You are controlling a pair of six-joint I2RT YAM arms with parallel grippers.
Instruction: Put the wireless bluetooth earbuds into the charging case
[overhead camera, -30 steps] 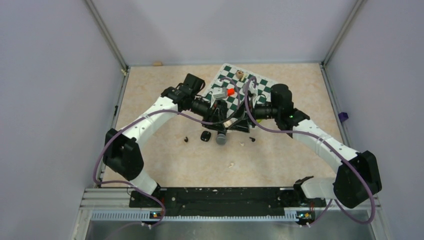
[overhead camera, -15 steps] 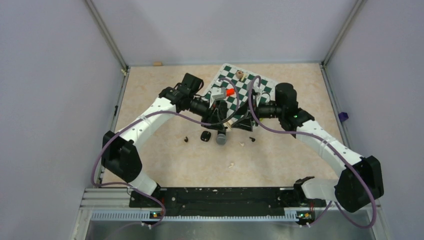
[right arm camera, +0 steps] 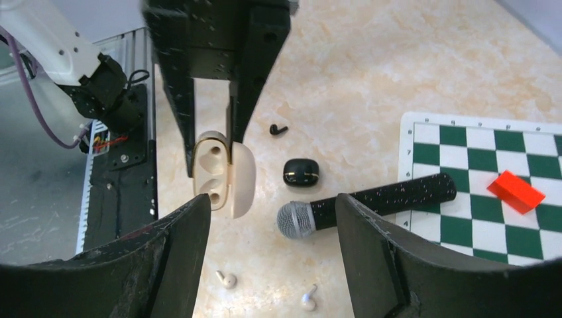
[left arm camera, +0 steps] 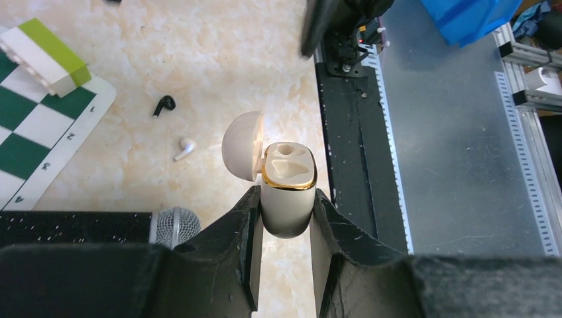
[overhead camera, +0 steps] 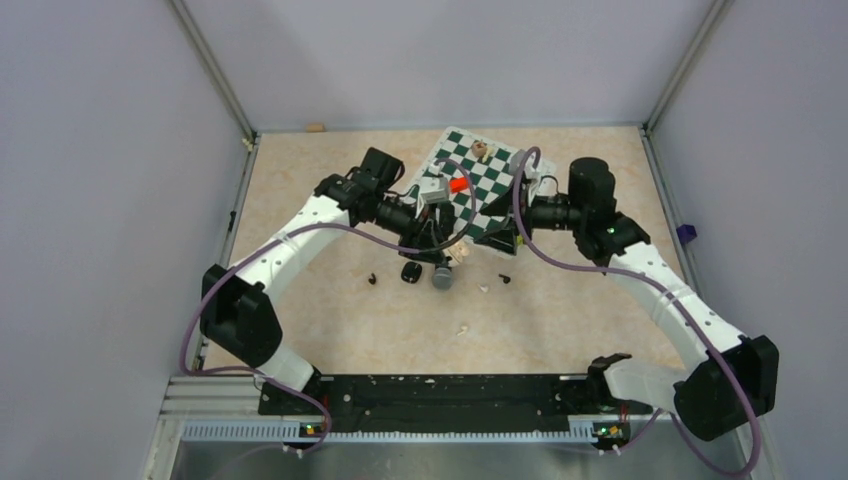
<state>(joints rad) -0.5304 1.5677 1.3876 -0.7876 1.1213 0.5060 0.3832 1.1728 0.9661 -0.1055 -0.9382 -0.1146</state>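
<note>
My left gripper is shut on the off-white charging case, held above the table with its lid open and both wells empty. From above, the case is at the left gripper's tip. My right gripper is open and empty, facing the case from a short way off; from above it is to the case's right. Two off-white earbuds lie on the table below. A black earbud lies further off; from above, black buds lie either side.
A shut black charging case and a microphone lie under the grippers. A chessboard behind carries a red piece and a yellow-green block. The black rail runs along the near edge.
My right arm has drawn back to the right, away from the case. My left gripper keeps hold of the open case in about the same place.
</note>
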